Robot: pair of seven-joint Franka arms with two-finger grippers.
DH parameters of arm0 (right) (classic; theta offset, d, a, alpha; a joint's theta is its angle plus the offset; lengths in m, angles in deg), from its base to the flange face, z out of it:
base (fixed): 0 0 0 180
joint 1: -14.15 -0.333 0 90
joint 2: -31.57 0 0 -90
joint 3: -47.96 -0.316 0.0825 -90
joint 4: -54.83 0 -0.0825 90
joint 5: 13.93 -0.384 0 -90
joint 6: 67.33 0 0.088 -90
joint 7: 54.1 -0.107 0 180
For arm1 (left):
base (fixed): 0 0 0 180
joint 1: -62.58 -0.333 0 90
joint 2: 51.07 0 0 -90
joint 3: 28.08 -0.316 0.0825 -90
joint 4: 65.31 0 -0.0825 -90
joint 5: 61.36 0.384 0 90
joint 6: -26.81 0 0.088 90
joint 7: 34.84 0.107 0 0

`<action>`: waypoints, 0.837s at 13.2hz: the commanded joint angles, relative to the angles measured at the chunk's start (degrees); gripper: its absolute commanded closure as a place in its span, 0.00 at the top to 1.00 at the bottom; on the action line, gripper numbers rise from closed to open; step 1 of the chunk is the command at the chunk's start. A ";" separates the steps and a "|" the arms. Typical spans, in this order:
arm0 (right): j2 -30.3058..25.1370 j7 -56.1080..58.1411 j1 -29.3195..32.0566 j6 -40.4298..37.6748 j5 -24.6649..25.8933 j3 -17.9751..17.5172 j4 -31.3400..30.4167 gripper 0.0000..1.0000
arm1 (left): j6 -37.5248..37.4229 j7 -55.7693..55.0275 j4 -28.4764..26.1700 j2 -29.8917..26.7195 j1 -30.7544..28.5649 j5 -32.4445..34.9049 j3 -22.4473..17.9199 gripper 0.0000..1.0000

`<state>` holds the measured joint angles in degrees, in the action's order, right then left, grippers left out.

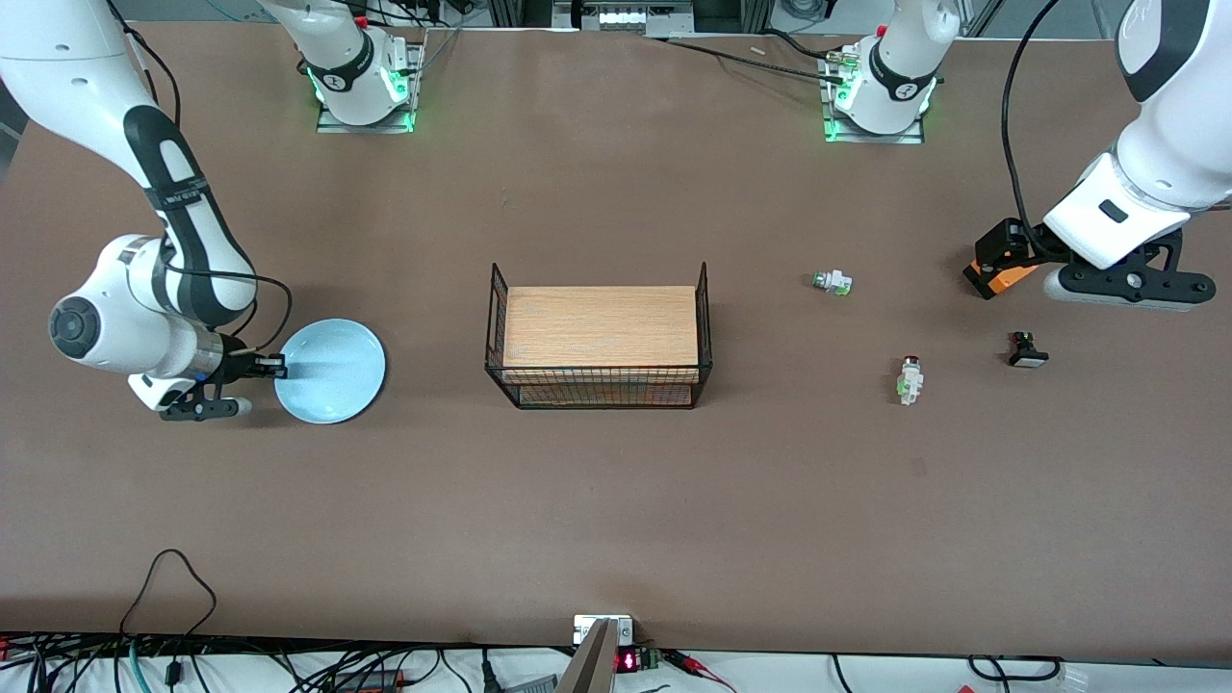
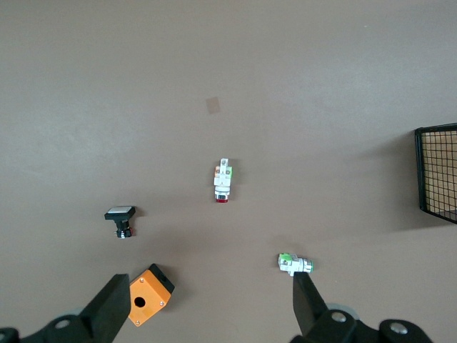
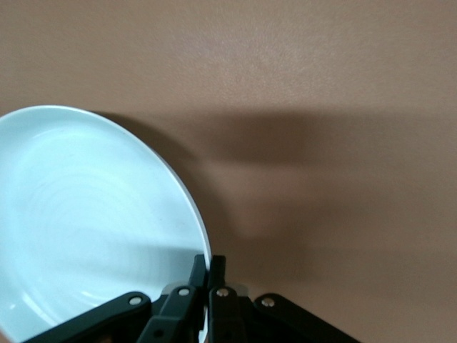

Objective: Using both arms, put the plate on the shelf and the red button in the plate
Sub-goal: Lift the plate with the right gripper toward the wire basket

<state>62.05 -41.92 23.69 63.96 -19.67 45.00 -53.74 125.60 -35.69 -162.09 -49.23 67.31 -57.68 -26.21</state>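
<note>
At the right arm's end of the desk point(image 1: 616, 500), the right end effector point(image 1: 274, 366) pinches the rim of the plate point(image 1: 332, 371), its fingers closed on the edge. The left end effector point(image 2: 207, 307) hangs spread wide over the left arm's end, empty, above an orange box point(image 1: 1001, 274). The red button point(image 1: 910, 378) lies on the desk, between a silvery-capped switch point(image 1: 833, 282) and a black switch point(image 1: 1027, 350). A wire rack point(image 1: 600, 337) stands mid-desk.
</note>
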 commanded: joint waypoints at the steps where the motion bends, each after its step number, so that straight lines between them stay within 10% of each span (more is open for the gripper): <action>1: -7.25 -5.30 0.04 -9.17 -2.77 -0.29 -0.16 0.00 | -1.05 0.50 1.68 0.71 -0.16 -0.78 -0.11 1.00; 11: -18.60 -17.76 -0.92 -31.78 -9.98 0.06 4.24 0.00 | -1.05 0.41 1.68 0.71 -0.07 -0.78 -0.11 1.00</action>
<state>46.32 -54.42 23.57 35.60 -27.92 45.00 -49.44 125.60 -35.69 -162.05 -49.21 67.30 -57.68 -26.21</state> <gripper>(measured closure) 0.974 0.000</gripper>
